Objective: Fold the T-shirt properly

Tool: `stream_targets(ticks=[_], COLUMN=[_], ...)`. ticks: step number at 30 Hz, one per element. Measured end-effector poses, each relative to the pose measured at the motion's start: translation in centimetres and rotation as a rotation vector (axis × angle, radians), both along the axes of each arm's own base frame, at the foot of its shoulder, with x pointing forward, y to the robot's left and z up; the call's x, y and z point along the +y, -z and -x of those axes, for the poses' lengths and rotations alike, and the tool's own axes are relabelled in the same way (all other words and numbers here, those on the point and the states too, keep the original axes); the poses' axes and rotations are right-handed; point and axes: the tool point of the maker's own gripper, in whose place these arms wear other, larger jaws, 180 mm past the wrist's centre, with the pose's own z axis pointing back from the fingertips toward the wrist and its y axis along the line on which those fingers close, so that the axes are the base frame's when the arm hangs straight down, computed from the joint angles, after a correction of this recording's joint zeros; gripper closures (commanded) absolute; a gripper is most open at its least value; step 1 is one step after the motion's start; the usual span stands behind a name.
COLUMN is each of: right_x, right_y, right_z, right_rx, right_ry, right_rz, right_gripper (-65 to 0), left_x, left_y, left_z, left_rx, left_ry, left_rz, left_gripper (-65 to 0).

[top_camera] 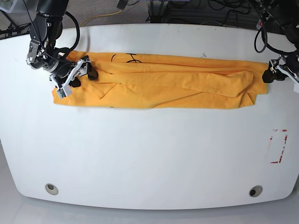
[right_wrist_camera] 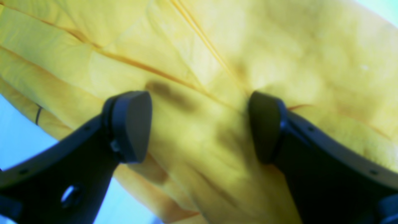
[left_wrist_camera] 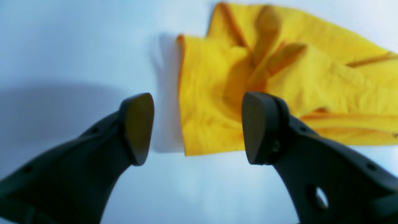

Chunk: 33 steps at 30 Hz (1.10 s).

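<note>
**Shirt laid in a long band; both grippers spread and empty**

Surface (top_camera: pixel 149 158): white, smooth, rounded at the corners, matte with a faint sheen. It should let cloth slide freely, so any pull on one end is likely to drag the whole band rather than fold it.

T-shirt (top_camera: pixel 163 84): orange-yellow, soft woven cloth, lying across the far half of the surface as a long, narrow, roughly rectangular band. Layers overlap along its length; ridges and creases run lengthwise, and the end by the left arm is bunched into loose lobes. Thin black line markings show near the far edge.

Right gripper (right_wrist_camera: pixel 199 127): jaws spread wide, hovering over the cloth at its end of the band, nothing pinched between the dark, rounded pads.

Left gripper (left_wrist_camera: pixel 197 127): jaws likewise apart, poised at the opposite end; one pad is over bare surface, the other over the crumpled hem. Holding nothing.

Judgement on the step in hand: a fresh grasp for the next fold appears due. Recommend each gripper take all stacked layers at a corner, not the top ply alone, lift level together, and lay the cloth over without tugging. The bunched end warrants flattening first, or the fold may set crooked.
</note>
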Motion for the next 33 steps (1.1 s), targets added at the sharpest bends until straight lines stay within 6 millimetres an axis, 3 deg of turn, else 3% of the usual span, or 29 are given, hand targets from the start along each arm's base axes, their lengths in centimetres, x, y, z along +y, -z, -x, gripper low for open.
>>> stream_targets(ticks=[6,10,18,21,26,30,33], right_x=[0.0,0.0,0.4,0.4,0.4,0.4,0.4], right_y=[0.0,0.0,0.1,0.1,0.1,0.1,0.1], right_z=[0.0,0.0,0.0,0.0,0.0,0.0,0.0], right_rx=[0.001,0.0,-0.003,-0.002,-0.002,-0.002,-0.002], right_ry=[0.002,0.003,0.012,0.012,0.011,0.011,0.011], right_rz=[0.0,0.0,-0.016,-0.015,-0.016,-0.016,-0.016], right_gripper=[-46.6,-46.6,-46.6,-46.6,-46.6,-46.6,-46.6], left_x=[0.3,-0.8,-5.5,-5.9,-5.8,-6.2,-6.3], left_y=[1.2,2.0,3.1,3.2,3.7,3.7,1.9], left_z=[-0.8,-1.2,-2.6,-2.6,-2.1,-1.8,-2.3], left_rx=[0.039,0.063,0.052,0.051,0.074,0.09,0.045], left_ry=[-0.006,0.024,0.122,0.123,0.124,0.144,0.168], left_rz=[0.008,0.025,0.085,0.096,0.087,0.065,0.004], left_gripper=[-41.7,-41.7,-40.0,-32.2,-13.1,-11.3,-11.3])
